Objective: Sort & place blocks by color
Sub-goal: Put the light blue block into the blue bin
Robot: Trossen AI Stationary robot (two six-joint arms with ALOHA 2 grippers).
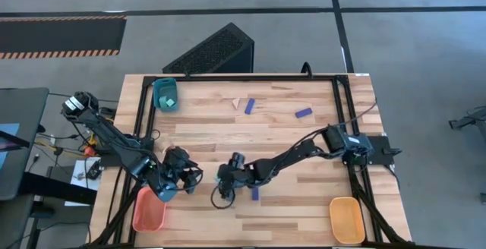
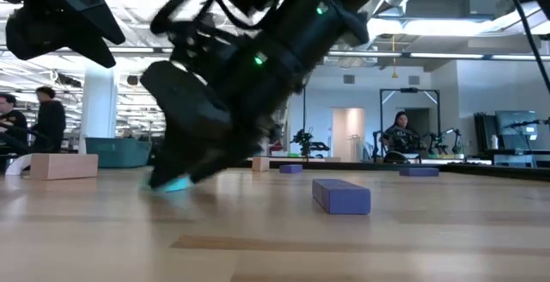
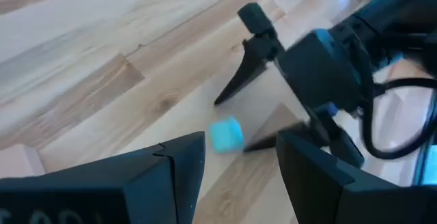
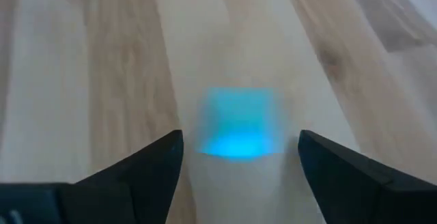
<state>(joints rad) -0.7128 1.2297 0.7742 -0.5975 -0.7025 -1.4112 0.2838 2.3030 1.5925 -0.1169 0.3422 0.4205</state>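
Note:
A light cyan cube [image 4: 239, 130] lies on the wood table between the open fingers of my right gripper [image 4: 240, 157], which slants down over it near the table's front middle [image 1: 223, 194]. The fingers stand on either side of the cube, apart from it. The left wrist view shows the same cube [image 3: 225, 134] and the right gripper's fingers [image 3: 235, 87] around it. My left gripper [image 3: 240, 157] hovers open just to the left [image 1: 194, 178], with nothing in it. A dark blue bar [image 1: 254, 193] lies right of the right gripper.
Two more blue bars [image 1: 249, 105] [image 1: 303, 113] and a pale wood piece [image 1: 237, 103] lie toward the far edge. A teal tray [image 1: 161, 89] holding a cyan cube [image 1: 171, 99] stands at far left. A pink-orange tray [image 1: 148, 211] sits near left and a yellow-orange tray [image 1: 346, 219] near right.

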